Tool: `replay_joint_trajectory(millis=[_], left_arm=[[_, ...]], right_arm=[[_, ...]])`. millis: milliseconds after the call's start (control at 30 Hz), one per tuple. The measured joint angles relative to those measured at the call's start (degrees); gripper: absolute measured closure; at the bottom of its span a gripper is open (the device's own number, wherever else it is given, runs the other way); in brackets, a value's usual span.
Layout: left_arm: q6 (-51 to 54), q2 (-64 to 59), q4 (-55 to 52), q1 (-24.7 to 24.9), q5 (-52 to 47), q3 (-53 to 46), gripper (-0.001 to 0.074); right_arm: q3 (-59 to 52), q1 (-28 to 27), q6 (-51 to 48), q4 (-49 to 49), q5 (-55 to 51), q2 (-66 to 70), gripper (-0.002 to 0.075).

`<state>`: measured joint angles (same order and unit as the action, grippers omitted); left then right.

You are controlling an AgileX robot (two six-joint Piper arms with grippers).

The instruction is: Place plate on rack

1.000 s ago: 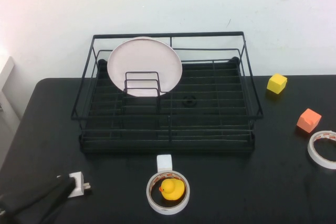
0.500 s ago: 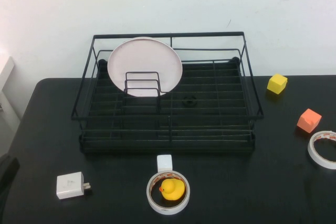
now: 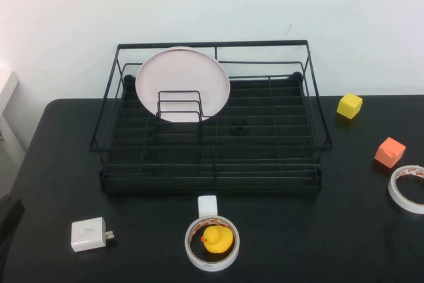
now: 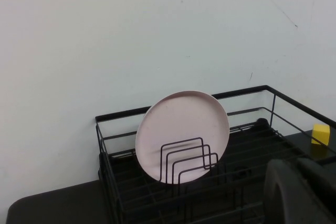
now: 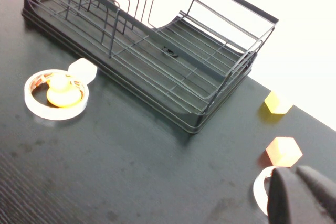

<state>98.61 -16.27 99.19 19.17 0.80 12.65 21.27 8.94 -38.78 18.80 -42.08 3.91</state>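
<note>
the plate [image 3: 183, 83] stood on edge in the rack's [image 3: 212, 177] far left corner, leaning on the wire dividers [image 3: 179, 105]. the rack sat at the counter's [image 3: 318, 230] far edge. left claw [image 4: 302, 192] was only a dark blob in its wrist view, off the near left corner, couldn't tell if open or closed. right claw [image 5: 304, 195] was over the right edge near a tape roll [image 3: 407, 188], same deal. a duck [image 3: 215, 238] sat inside another roll [image 3: 212, 257] near the front edge.
</note>
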Motion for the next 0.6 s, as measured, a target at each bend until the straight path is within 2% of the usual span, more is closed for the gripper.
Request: replay_joint_trajectory(millis=[200, 367, 600], left_arm=[[-0.22, 0.00, 0.00, 0.00, 1.22, 0.00, 0.0737], [-6.17, 2.86, 0.25, -0.44, 4.89, -2.25, 0.0737], [-3.53, 14.28, 0.54, -7.40, 3.44, -5.80, 0.0737]], right_arm=[[0.00, 0.00, 0.10, 0.00, 0.00, 0.00, 0.0726], [0.00, 0.00, 0.10, 0.00, 0.00, 0.00, 0.0726], [0.00, 0.00, 0.10, 0.03, 0.00, 0.00, 0.0726]])
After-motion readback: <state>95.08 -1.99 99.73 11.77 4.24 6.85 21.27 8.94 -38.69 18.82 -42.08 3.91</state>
